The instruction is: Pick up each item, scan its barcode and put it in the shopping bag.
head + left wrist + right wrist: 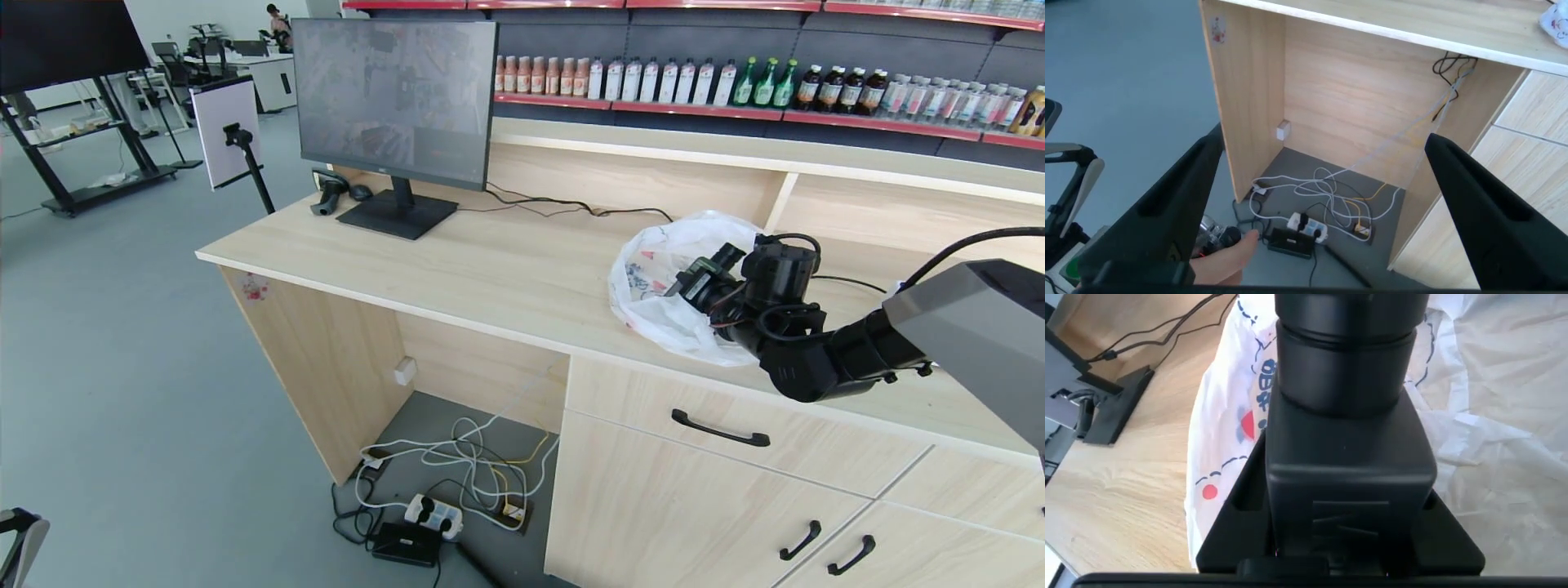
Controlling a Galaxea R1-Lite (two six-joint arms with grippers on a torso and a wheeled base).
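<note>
A white plastic shopping bag (pixel 665 273) with small red and blue prints lies crumpled on the wooden counter (pixel 506 269), right of its middle. My right gripper (pixel 735 282) hangs at the bag's near right side, its black wrist covering part of the plastic. In the right wrist view a black bottle-like item stands between the gripper's fingers, with the bag (pixel 1503 449) spread behind it. My left gripper (pixel 1323 220) is open and holds nothing. It is low, facing the floor and the opening under the counter. A black handheld scanner (pixel 329 197) lies by the monitor.
A monitor (pixel 396 102) and a mouse (pixel 360 192) stand at the counter's far left, with cables trailing right. Drawers (pixel 718 429) front the counter. A power strip (pixel 1308 224) and loose wires lie on the floor below. Bottle shelves (pixel 735 82) line the back wall.
</note>
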